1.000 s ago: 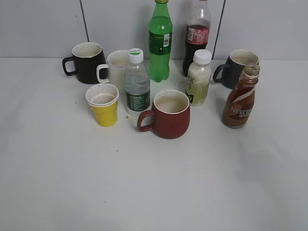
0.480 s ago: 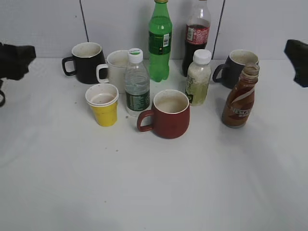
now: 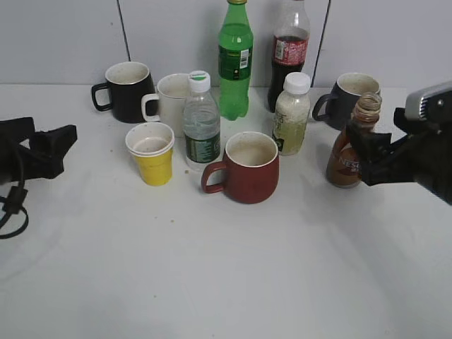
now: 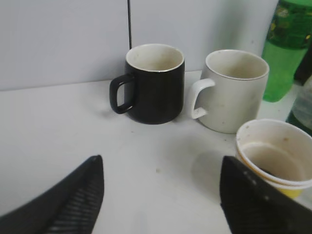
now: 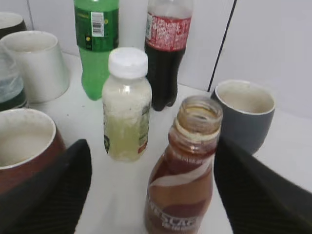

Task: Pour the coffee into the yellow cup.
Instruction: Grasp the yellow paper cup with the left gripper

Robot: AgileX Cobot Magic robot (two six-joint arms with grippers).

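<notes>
Ahead of the right pincer's (image 5: 151, 195) open jaws stands the coffee (image 5: 183, 180).

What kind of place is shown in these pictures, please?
Probably a lab test bench, not a kitchen: a plain white table against bare grey wall panels, mugs and drink bottles crowded on it, and two black robot grippers, left and right.

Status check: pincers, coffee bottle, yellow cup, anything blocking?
Both pincers open, empty: left pincer, right pincer. Coffee bottle upright, uncapped, ahead of the right's fingers, ungripped. Yellow cup upright, untouched. Red mug sits between them.
</notes>
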